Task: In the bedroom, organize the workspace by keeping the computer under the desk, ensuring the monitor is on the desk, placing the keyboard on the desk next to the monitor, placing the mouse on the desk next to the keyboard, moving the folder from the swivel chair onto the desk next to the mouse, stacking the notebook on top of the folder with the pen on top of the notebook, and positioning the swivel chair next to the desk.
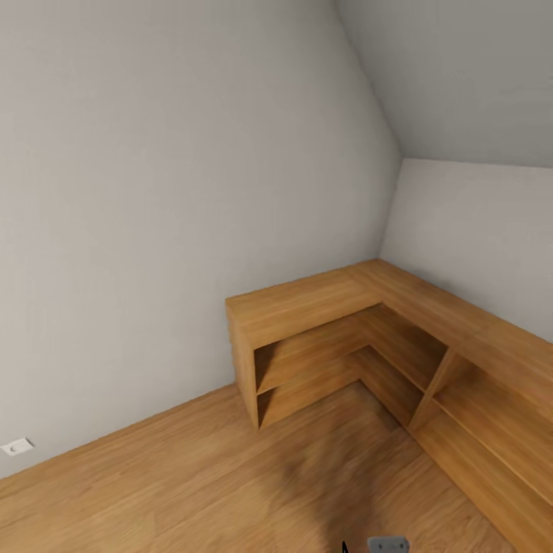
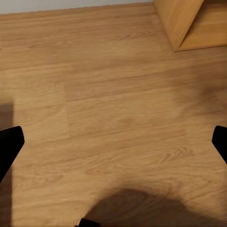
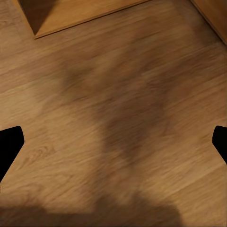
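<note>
Both grippers, left (image 2: 113, 142) and right (image 3: 113, 142), hang wide open and empty over bare wood floor (image 1: 192, 476). Ahead, an L-shaped wooden shelf unit (image 1: 369, 338) fills the wall corner; wall socket (image 1: 17, 446) at the skirting. No desk items visible.

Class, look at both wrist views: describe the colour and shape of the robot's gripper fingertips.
In each wrist view, two plain black fingertips jut in from opposite edges, blunt and angular, without visible markings or cables. The left gripper and the right gripper look alike, each with a wide gap over the wooden floor.
</note>
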`<state>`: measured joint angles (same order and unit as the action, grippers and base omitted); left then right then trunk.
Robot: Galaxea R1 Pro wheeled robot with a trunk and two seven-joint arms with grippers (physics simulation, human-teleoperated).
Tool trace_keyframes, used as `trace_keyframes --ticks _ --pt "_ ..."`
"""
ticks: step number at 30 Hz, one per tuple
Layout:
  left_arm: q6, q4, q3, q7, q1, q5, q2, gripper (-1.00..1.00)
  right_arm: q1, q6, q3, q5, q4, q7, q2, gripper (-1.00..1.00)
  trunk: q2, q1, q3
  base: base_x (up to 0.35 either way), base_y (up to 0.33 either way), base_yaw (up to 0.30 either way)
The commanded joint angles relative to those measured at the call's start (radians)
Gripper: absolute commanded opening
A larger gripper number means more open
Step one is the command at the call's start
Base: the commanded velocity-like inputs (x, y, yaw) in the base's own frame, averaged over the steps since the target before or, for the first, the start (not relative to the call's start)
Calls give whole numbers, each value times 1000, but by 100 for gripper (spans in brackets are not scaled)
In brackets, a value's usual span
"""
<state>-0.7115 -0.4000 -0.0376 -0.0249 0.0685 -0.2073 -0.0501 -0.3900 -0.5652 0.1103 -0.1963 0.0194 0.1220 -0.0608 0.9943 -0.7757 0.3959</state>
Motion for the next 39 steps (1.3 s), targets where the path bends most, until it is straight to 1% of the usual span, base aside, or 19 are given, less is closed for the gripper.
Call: trace_keyframes --ticks 1,6,14,21,39 --pt "0 -2 -4 -3 1 5 -1 100 -1 -4 8 -11 2 5 0 100 1 0 1 0 120 -9" --pt "0 -2 -4 -2 1 5 -1 100 -1 -4 8 -11 2 5 0 100 1 0 1 40 189 -10" --pt "0 -2 -4 -1 1 5 -1 100 -1 -4 8 -11 2 5 -1 100 1 0 1 236 126 -127" --pt "0 -2 -4 0 1 5 -2 100 -1 -4 8 -11 2 5 -1 100 1 0 1 115 24 -226" --pt "0 -2 -4 0 1 5 -2 100 -1 -4 8 -11 2 5 -1 100 1 0 1 10 2 -255"
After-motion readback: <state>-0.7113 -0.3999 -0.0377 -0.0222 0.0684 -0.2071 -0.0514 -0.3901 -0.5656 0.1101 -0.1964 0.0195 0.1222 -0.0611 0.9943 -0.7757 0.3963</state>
